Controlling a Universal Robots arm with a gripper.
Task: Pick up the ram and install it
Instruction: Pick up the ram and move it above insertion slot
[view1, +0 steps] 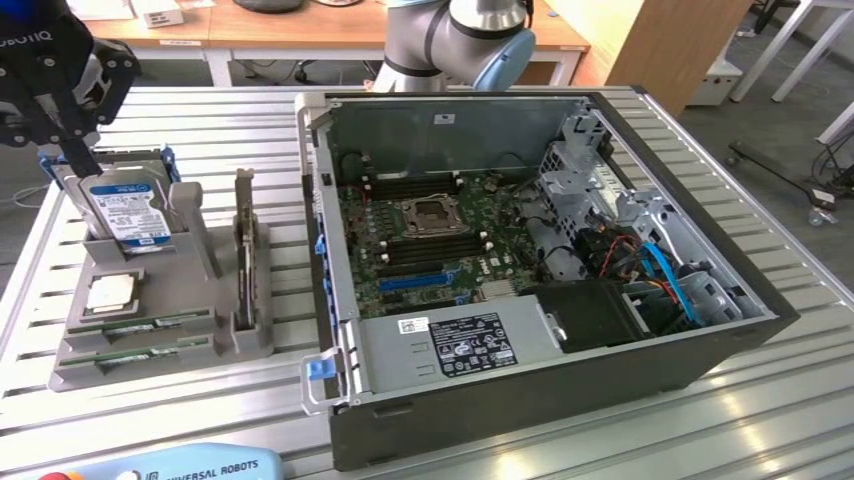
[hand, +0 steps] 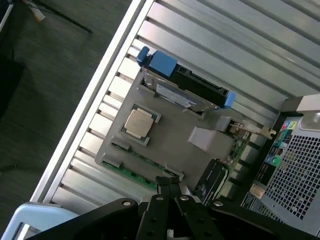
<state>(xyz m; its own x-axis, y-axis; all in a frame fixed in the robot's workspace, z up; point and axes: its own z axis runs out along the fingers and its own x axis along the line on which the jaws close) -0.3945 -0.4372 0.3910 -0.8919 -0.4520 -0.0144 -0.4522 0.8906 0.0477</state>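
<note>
Just beside the pincer (view1: 76, 158), exterior view, I see the hard drive (view1: 127, 210) standing in the grey tray (view1: 167, 367). The ram (view1: 140, 324) stands on edge in a tray slot, well apart from the pincer, beyond the processor (view1: 112, 290). Over to the wrist view: pincer (hand: 169, 183) clenched, holding nothing, ram (hand: 131, 174) near its tips.

Grey holder (view1: 200, 365) carries a hard drive (view1: 127, 205) and processor chip (view1: 110, 292); open computer case (view1: 561, 390) beside it.

Wooden desks (view1: 267, 35) line the top of the exterior view; a wooden panel (view1: 667, 40) stands upper right on grey carpet (view1: 754, 110).
</note>
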